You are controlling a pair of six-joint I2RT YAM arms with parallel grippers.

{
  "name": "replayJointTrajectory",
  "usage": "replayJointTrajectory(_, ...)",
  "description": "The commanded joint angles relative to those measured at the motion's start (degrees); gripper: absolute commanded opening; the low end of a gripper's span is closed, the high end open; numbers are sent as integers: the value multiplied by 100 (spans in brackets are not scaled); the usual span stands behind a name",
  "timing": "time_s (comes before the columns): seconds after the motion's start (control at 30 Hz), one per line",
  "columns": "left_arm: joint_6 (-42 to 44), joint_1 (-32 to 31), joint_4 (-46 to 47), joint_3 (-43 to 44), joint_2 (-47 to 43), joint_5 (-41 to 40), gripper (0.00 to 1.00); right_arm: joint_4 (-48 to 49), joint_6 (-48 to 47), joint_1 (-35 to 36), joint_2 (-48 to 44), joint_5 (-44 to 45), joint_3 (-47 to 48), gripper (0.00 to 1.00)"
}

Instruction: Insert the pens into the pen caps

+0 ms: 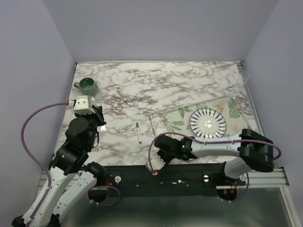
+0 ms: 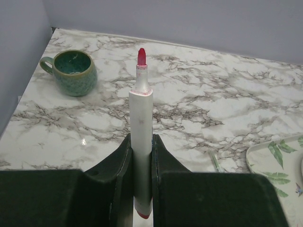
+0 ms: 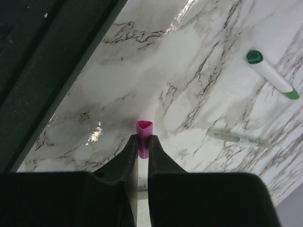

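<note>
My left gripper (image 1: 101,124) is shut on a white pen (image 2: 141,118) with a bare red tip, pointing away from the fingers above the marble table; in the wrist view the gripper (image 2: 141,151) clamps the pen's lower half. My right gripper (image 1: 159,142) is shut on a small pink cap (image 3: 144,136), its open end facing out, low over the table near the front edge. A white pen with green ends (image 1: 138,132) lies mid-table and shows in the right wrist view (image 3: 272,79). A thin translucent pen (image 1: 152,124) lies beside it.
A teal mug (image 1: 87,85) stands at the back left. A leaf-printed tray (image 1: 176,113) at the right holds a striped plate (image 1: 208,122). The black base rail (image 1: 189,172) runs along the near edge.
</note>
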Motion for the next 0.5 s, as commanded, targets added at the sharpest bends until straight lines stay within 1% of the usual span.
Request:
replayJointTrajectory(0.0, -87, 17, 157, -69, -55, 67, 0, -465, -210, 4, 130, -37, 128, 18)
replayJointTrajectory(0.13, -87, 25, 140, -78, -46, 85, 0, -422, -236, 4, 253, -107, 66, 22)
replayJointTrajectory(0.17, -78, 17, 131, -78, -46, 85, 0, -369, -227, 4, 244, -90, 49, 25)
replayJointTrajectory(0.23, -87, 17, 131, -78, -46, 85, 0, -307, -201, 4, 218, -55, 66, 27)
replayJointTrajectory(0.27, -87, 17, 131, -78, -55, 85, 0, -307, -183, 4, 192, -20, 75, 32)
replayJointTrajectory(0.33, -78, 17, 131, -78, -55, 85, 0, -351, -61, 4, 35, -11, 171, 34)
replayJointTrajectory(0.4, -87, 17, 140, -78, -55, 85, 0, -543, 80, 4, -115, -37, 268, 52)
replayJointTrajectory(0.47, -78, 17, 140, -69, -63, 85, 0, -772, 360, 4, -352, -81, 479, 54)
